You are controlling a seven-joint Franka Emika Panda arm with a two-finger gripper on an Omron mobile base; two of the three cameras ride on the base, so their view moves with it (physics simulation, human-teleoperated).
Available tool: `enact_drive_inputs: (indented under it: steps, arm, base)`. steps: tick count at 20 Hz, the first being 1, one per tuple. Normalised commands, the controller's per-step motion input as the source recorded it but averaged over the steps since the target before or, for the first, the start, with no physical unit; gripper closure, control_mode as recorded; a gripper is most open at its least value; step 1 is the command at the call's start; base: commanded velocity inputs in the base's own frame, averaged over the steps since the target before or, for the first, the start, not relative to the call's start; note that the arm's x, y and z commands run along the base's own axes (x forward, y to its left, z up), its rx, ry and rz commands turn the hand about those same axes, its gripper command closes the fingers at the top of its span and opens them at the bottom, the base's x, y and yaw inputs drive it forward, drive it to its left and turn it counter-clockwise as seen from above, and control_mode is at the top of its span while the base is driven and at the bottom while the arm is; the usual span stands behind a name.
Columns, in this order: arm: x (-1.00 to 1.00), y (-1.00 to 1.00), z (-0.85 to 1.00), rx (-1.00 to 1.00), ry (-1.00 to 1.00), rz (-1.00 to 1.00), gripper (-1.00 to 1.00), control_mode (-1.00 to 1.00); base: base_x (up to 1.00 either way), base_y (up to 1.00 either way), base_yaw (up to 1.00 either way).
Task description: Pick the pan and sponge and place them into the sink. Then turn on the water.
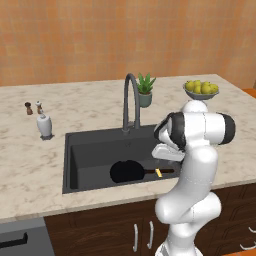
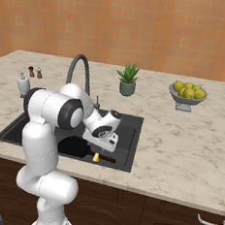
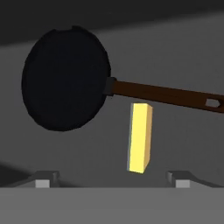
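A small black frying pan (image 3: 65,78) lies flat on the floor of the dark grey sink (image 1: 75,155), its round, shallow bowl matte and featureless. A long, thin, dark brown handle (image 3: 166,94) with a hanging hole near its end runs out from the bowl. In the left base view the handle points toward the right wall of the basin, its long axis lying roughly parallel to the counter's front edge.

The sponge (image 3: 140,138) shows mostly its bright yellow layer, as a narrow slab with a thin grey strip down one edge. In the hand view its long axis stands nearly square to the pan handle, with its upper end just beside the handle. Whether it rests on the basin floor cannot be told. In both base views it appears as a small yellow fleck beside the handle (image 1: 158,173) (image 2: 96,157), inside the sink.

The gripper (image 3: 113,181) hangs above the sponge with its two tips spread wide, holding nothing.

The arched dark faucet (image 1: 131,102) rises behind the basin. On the marble counter (image 1: 30,165) stand a potted plant (image 1: 145,90), a bowl of yellow fruit (image 1: 201,90), a white bottle (image 1: 44,125) and two small shakers (image 1: 33,107).
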Motion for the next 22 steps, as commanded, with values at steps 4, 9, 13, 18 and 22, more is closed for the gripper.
enact_drive_inputs:
  steps: [4, 9, 13, 18, 22]
  arm:
    - [0.0, 0.0, 0.94, 0.07, -0.14, 0.0, -1.0, -1.0]
    - [0.0, 0.0, 1.0, 0.0, 0.0, 0.0, -1.0, -1.0]
    - [0.01, 0.0, 1.0, 0.05, 0.0, 0.0, -1.0, -1.0]
    - [0.02, -0.1, 0.28, 0.13, 0.07, 0.0, -1.0, -1.0]
    - [0.21, 0.0, 0.08, 0.38, -0.16, 0.0, -1.0, -1.0]
  base:
    - [0.0, 0.0, 0.0]
    - [0.0, 0.0, 0.0]
    - [0.0, 0.0, 0.0]
    - [0.0, 0.0, 0.0]
    - [0.0, 0.0, 0.0]
